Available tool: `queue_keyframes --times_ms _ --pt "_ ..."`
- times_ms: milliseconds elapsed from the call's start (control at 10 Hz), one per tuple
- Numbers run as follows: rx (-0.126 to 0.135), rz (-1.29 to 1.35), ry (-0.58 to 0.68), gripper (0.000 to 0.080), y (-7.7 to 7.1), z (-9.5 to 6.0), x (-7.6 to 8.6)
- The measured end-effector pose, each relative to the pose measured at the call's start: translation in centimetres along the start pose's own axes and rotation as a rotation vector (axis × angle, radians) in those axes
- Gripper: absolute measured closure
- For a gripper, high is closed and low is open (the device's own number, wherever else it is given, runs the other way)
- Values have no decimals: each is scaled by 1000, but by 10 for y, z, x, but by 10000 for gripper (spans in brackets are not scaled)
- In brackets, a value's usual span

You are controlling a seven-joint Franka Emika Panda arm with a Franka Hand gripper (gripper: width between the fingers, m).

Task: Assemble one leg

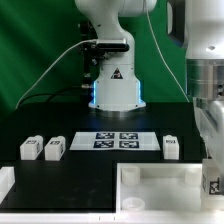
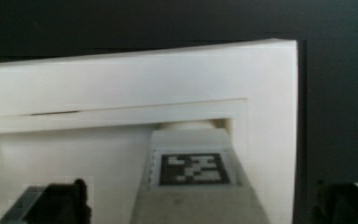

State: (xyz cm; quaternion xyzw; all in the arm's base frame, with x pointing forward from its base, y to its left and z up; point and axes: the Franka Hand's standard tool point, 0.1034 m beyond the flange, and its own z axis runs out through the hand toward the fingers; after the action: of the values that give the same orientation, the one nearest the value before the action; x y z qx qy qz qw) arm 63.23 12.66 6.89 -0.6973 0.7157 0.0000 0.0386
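Legs (image 1: 54,148) standing on the table (image 1: 100,165) look light, stiff and smooth, best pinched across flat sides; pincer (image 2: 190,205) hangs open and empty over the tray (image 2: 140,100).

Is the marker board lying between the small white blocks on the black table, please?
Yes, the marker board lies flat with two blocks on one side and one block on the other.

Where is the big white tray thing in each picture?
Exterior view: the large white plastic tray-shaped piece lies at the front, toward the exterior view's right, nearer the camera than the marker board.
Wrist view: it fills most of the picture.
Shared landmark: probably its black-and-white square tag.
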Motion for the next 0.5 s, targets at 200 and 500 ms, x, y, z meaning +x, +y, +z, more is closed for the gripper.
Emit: queue_keyframes --times_ms 200,500 --pt "11 -281 3 154 -1 0 -1" --pt "10 -594 7 150 0 1 1"
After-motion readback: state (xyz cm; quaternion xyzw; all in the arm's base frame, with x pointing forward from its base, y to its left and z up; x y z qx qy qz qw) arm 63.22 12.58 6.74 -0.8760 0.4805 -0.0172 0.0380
